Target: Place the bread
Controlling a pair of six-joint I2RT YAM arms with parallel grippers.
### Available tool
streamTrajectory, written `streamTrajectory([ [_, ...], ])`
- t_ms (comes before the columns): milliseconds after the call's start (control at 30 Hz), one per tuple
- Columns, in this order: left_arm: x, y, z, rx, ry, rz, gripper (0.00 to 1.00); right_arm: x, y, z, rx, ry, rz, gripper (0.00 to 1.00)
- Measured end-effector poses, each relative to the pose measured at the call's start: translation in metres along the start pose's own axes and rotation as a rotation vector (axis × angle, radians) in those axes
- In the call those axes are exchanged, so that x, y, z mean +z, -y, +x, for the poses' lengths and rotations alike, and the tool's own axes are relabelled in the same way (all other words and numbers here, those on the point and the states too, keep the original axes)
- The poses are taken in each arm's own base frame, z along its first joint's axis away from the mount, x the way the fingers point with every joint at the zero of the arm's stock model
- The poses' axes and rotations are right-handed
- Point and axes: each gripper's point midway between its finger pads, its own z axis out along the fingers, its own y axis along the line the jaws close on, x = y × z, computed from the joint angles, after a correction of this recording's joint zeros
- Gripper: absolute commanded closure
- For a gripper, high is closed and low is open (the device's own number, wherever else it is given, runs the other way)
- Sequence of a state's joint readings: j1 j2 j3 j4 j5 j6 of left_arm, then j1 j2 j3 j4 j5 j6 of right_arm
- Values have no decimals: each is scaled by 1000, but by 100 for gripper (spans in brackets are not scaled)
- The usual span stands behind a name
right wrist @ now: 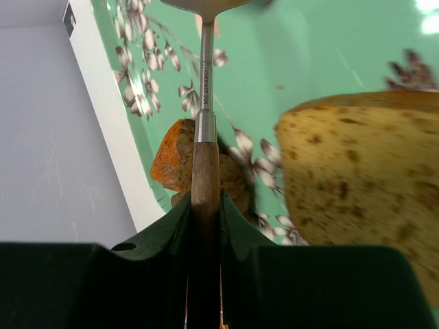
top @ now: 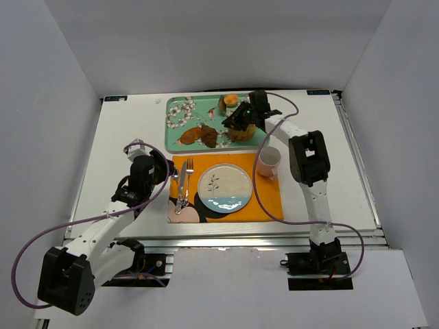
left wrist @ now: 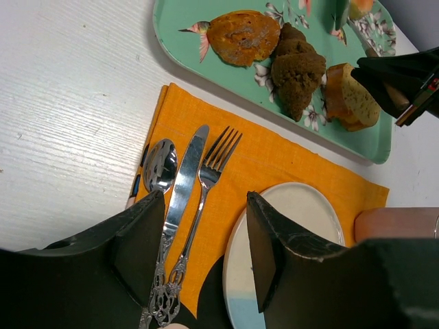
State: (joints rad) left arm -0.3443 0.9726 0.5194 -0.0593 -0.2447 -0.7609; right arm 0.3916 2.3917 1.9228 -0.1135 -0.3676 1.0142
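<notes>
The bread [top: 231, 100], a small round golden-orange bun, sits at the back of the green flowered tray [top: 180, 110]; only its edge shows in the left wrist view [left wrist: 360, 7]. My right gripper [top: 241, 120] hovers over the tray just in front of the bun and is shut on the wooden handle of a metal-headed utensil [right wrist: 204, 171]. An orange-crusted piece [right wrist: 171, 161] lies behind the handle; I cannot tell whether it is the bun. My left gripper [left wrist: 206, 199] is open and empty above the cutlery and the white plate [top: 225, 186].
The tray also holds a flat tan bread slice [left wrist: 350, 99], a dark brown piece [left wrist: 298, 68] and an orange piece [left wrist: 243, 35]. A spoon, knife and fork [top: 182, 185] lie on the orange placemat [top: 264, 199]. A pink mug [top: 269, 162] stands right of the plate.
</notes>
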Motion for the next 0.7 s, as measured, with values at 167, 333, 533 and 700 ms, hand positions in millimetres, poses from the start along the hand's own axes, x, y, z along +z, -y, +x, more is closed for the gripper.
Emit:
streamTrajectory([
  [167, 0, 3, -3, -3, 10, 10, 39, -17, 10, -8, 33, 16, 25, 100],
  [333, -1, 4, -5, -6, 17, 17, 39, -31, 11, -17, 57, 34, 29, 100],
  [533, -4, 7, -8, -10, 29, 28, 39, -47, 16, -26, 67, 50, 36, 100],
  [700, -4, 7, -9, -10, 31, 30, 39, -55, 30, -32, 60, 38, 57, 100],
])
